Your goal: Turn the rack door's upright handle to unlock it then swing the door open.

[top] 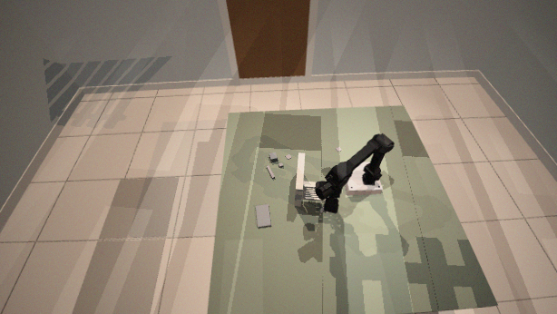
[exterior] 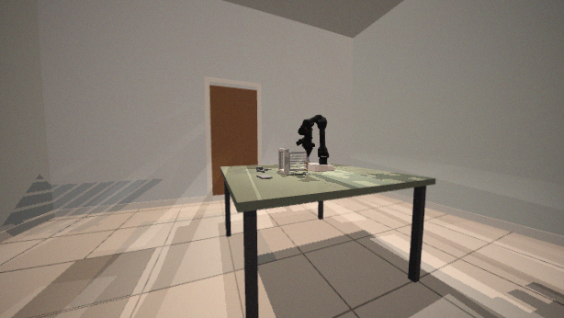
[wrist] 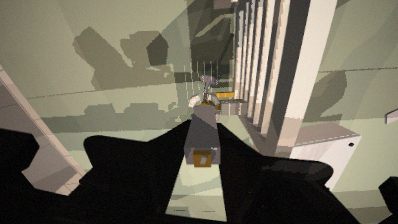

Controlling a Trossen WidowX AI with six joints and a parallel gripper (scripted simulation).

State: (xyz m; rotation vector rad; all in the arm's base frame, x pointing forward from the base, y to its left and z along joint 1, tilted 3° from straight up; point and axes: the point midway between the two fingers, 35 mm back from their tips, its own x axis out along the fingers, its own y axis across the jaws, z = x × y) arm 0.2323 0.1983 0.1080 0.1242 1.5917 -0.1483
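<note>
The white frame (top: 300, 170) (exterior: 281, 161) stands upright on the green table (top: 254, 281) (exterior: 340, 186). The barred door (top: 310, 191) (exterior: 298, 162) (wrist: 314, 55) stands out from it toward the arm's side, at roughly a right angle in the top view. My gripper (wrist: 203, 125) points down beside the door, its black fingers on both sides of the grey upright handle (wrist: 204, 131). They look in contact with it. The handle's top carries an orange mark, and orange parts by the door show below it. The arm hides the handle in the top view. The handle's exact turn cannot be told.
The arm's white base (top: 364, 183) (exterior: 321, 167) (wrist: 327, 152) is close to the door's side. Beyond the frame lie a grey flat block (top: 263, 216) (exterior: 264, 176), a dark small block (top: 273, 157) and a thin stick (top: 270, 172). A small pale piece (top: 338, 149) lies behind the arm.
</note>
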